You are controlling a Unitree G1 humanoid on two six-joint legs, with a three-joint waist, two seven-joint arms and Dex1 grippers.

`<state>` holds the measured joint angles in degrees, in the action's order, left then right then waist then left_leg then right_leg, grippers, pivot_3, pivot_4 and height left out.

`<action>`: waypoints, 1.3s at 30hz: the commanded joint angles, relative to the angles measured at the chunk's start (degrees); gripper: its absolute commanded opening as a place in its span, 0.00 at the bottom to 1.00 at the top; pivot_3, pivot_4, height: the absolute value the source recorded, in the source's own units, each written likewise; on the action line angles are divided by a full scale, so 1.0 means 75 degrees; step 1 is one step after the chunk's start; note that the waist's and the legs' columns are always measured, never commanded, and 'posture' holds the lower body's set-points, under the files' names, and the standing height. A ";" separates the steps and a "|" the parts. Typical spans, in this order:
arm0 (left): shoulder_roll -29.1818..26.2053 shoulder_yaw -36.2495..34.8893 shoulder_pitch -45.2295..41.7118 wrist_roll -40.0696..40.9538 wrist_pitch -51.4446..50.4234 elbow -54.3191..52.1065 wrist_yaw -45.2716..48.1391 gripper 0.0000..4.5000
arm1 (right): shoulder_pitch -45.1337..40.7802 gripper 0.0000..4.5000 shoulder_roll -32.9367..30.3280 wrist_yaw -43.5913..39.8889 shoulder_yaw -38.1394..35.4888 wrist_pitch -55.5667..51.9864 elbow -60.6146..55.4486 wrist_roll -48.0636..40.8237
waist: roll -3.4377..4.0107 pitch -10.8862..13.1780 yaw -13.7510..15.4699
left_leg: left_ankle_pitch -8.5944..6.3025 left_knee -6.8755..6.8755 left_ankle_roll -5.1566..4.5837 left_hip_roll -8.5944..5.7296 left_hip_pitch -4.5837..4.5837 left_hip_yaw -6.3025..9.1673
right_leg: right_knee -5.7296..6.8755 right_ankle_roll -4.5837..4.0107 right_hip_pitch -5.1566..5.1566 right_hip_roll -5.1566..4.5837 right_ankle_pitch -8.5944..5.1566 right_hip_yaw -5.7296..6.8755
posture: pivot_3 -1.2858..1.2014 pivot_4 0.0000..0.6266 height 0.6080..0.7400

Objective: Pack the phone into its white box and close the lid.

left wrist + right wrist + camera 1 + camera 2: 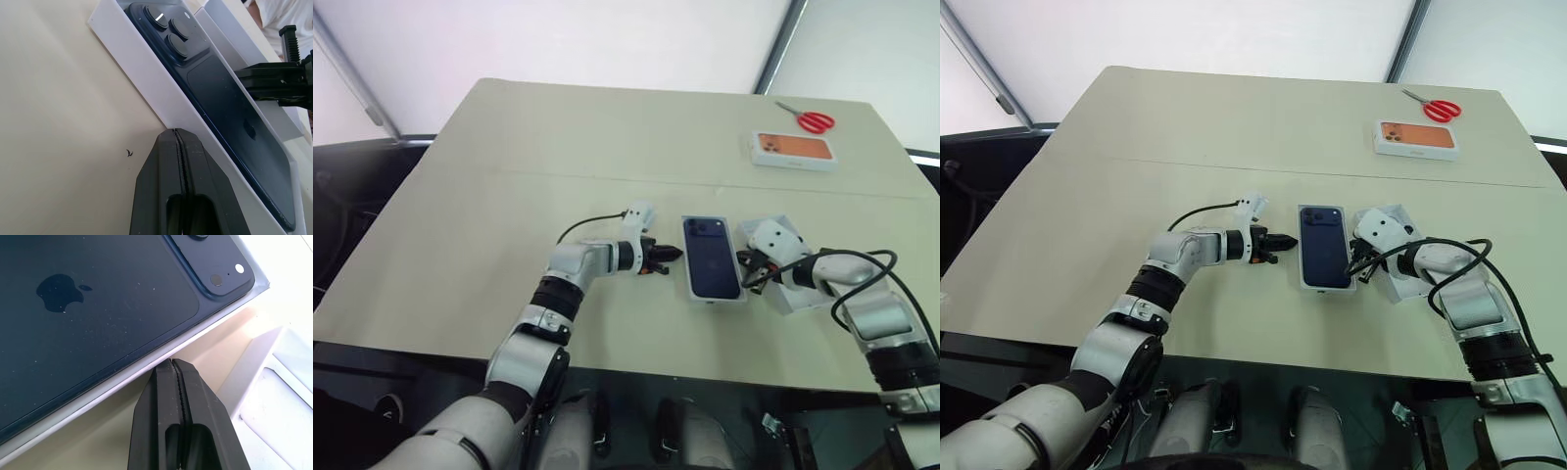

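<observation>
Phone: the phone (712,258) lies back up in the white box (142,68), camera bump at the far end; it looks seated but not fully sunk, its long edge riding just above the wall.
Left gripper: the left gripper (668,256) has its 2 fingers pressed together, holding nothing, tips just beside the box's left long wall; probably there to brace or nudge that side.
Right gripper: the right gripper (750,281) also has its fingers pressed together and empty, tips at the box's right long wall, about midway along it.
Why both sides: with 1 closed tip on each long wall, the box sits between the fingers, likely to square it or keep it from sliding.
Lid: the lid (780,257) lies open side up just behind the right fingers, beside the box, not yet on.
Stage: phone in; lid remains.
Elsewhere: orange-printed box (793,150) and red scissors (810,118), well apart from both grippers.
</observation>
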<state>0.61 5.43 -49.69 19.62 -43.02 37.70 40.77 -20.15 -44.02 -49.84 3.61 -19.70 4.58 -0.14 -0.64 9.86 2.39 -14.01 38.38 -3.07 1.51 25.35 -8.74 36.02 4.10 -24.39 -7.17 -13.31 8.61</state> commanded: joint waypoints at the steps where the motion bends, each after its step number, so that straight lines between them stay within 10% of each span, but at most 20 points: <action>1: 0.0349 0.0084 -0.0190 0.0001 0.0149 0.0039 0.0198 0.01 | 0.0227 0.00 -0.0064 -0.0040 0.0068 -0.0094 -0.0160 0.0029 | 0.0000 0.0000 -0.0001 | 0.0000 0.0000 0.0000 0.0000 0.0000 0.0000 | 0.0000 0.0000 0.0000 0.0000 0.0000 0.0000 | 0.52 0.24 0.98; 19: -0.0245 -0.0579 0.0183 -0.0028 -0.0123 -0.0683 -0.0182 0.01 | -0.1173 0.00 0.0716 0.0528 0.0486 0.0446 0.1433 0.0579 | 0.0001 0.0001 -0.0258 | 0.0004 0.0008 0.0002 0.0010 0.0000 -0.0002 | 0.0015 0.0003 -0.0004 0.0017 0.0002 -0.0002 | 0.52 0.24 0.98; 39: 0.0344 -0.0381 -0.0384 -0.0315 0.0415 0.0111 -0.0048 0.01 | -0.0059 0.00 -0.0161 -0.0920 0.0513 -0.1058 -0.0952 -0.0032 | 0.0001 0.0000 -0.0229 | 0.0002 0.0008 0.0000 0.0019 0.0001 0.0001 | 0.0013 0.0003 -0.0004 0.0022 0.0001 -0.0001 | 0.52 0.24 0.98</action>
<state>1.48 1.35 -50.78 16.79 -40.90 39.15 38.79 -21.29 -45.28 -56.54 5.34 -29.03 -1.39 -0.76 -0.64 9.86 0.67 -14.00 38.44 -3.07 1.66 25.36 -8.73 36.12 4.12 -24.42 -6.99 -13.30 8.60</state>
